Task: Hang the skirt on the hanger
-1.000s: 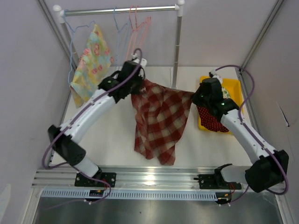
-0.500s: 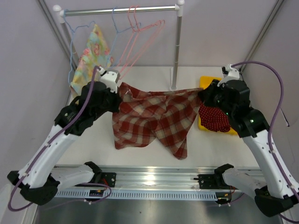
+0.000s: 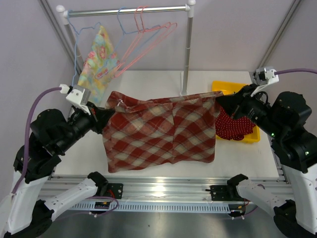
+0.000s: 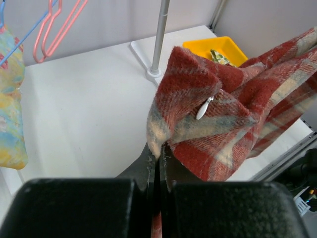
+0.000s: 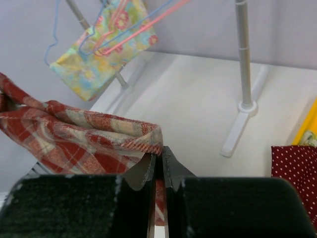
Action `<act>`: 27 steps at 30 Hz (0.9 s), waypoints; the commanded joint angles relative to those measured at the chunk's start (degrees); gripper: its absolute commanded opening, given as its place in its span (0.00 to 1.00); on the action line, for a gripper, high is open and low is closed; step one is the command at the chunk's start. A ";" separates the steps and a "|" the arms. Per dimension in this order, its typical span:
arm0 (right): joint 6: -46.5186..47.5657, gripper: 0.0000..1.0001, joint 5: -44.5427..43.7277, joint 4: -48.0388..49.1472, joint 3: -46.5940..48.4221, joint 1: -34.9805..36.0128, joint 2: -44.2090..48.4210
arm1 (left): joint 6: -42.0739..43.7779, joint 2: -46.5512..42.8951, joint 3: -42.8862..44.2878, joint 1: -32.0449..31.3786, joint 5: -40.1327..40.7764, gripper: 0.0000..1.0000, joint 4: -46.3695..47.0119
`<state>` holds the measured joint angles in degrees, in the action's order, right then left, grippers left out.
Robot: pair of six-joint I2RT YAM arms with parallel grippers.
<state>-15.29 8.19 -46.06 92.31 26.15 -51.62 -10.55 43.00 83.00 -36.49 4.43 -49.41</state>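
The red and cream plaid skirt (image 3: pixel 161 131) hangs spread flat in the air between my two arms, its top edge stretched level. My left gripper (image 3: pixel 105 115) is shut on the skirt's upper left corner (image 4: pixel 198 114); in the left wrist view (image 4: pixel 159 153) the cloth comes out from between the closed jaws. My right gripper (image 3: pixel 221 100) is shut on the upper right corner (image 5: pixel 89 136), the fabric pinched at the fingertips (image 5: pixel 158 157). Pink hangers (image 3: pixel 146 37) and a blue hanger (image 3: pixel 124 29) hang tilted on the rail (image 3: pixel 129 10) above and behind the skirt.
A floral garment (image 3: pixel 99 62) hangs on a blue hanger at the rail's left end. The rail's right post (image 3: pixel 187 54) stands just behind the skirt's top edge. A yellow bin (image 3: pixel 245 131) with a red dotted cloth (image 3: pixel 229 126) sits at the right.
Both arms have pulled apart and toward the near side, stretching the skirt from a drooping bunch into a flat, taut sheet. The pink hangers have turned on the rail, their lower ends swinging leftward.
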 commanded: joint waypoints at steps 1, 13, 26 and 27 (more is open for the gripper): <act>2.37 0.09 -0.38 -0.78 8.39 -0.84 0.03 | 0.18 0.59 5.67 0.72 5.24 0.00 -4.81; 3.42 0.07 5.34 2.81 6.05 -2.06 -20.95 | -1.14 16.91 1.85 12.12 0.46 0.00 -4.31; 4.48 0.06 8.78 12.93 0.15 -8.57 -42.69 | -3.95 36.63 0.50 23.66 -6.36 0.00 10.20; 4.57 0.06 8.43 13.19 -0.46 -8.57 -41.73 | -4.13 35.76 -1.42 23.66 -6.27 0.00 11.08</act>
<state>-12.71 17.30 -37.56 90.70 17.76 -97.69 -13.52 81.89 80.36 -13.45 -0.93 -43.64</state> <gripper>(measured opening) 0.093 0.017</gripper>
